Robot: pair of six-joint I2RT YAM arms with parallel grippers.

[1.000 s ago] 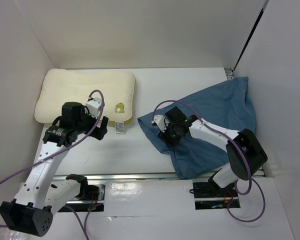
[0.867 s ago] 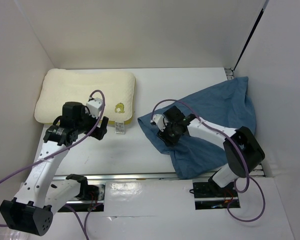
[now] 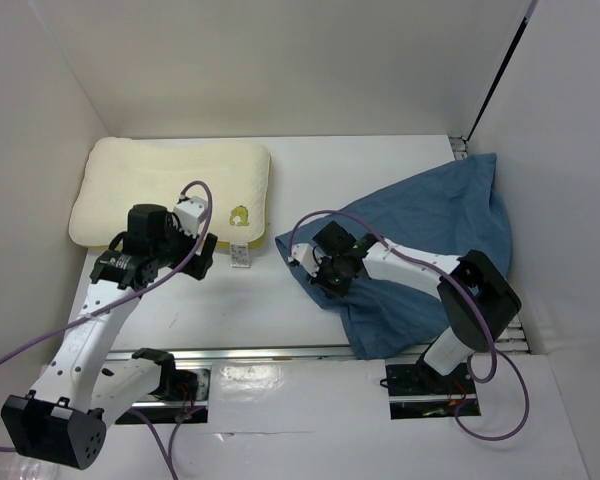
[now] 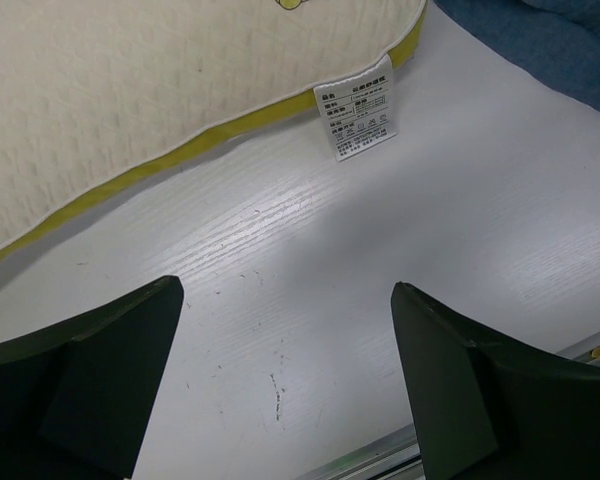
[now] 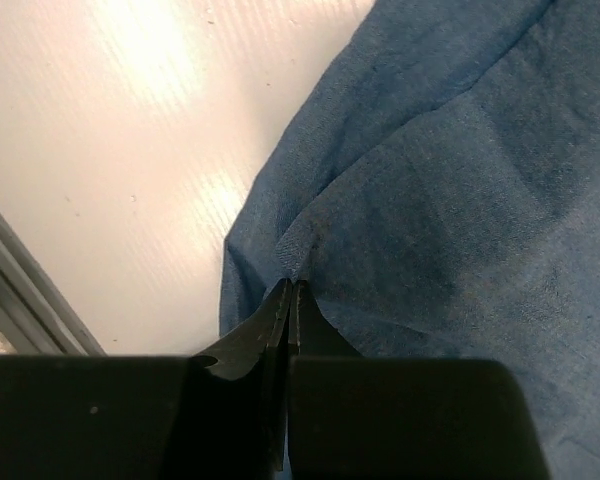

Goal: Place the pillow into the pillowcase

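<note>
My left pincer (image 4: 285,290) is open wide and holds nothing. It hangs over the bare white table (image 4: 310,240), just beside the long near edge of the pillow (image 3: 170,185). The pillow lies flat at the far left of the table. It is cream on top, with a yellow strip (image 4: 180,152) along its edge. Its white tag (image 4: 355,122) sticks out from that edge and lies flat on the table. A small yellow ring mark (image 3: 239,214) sits near the pillow's right corner, close to the tag.

My right pincer (image 5: 292,288) is squeezed tight. Its two tips meet on a little fold of the pillowcase (image 5: 460,200), right by the cloth's left edge, and the cloth bunches up where they nip it. The pillowcase is blue and wrinkly. It lies spread out on the right side of the table, with its right edge up against the side wall (image 3: 560,150). The pillow is outside the pillowcase, with bare table between them.
</note>
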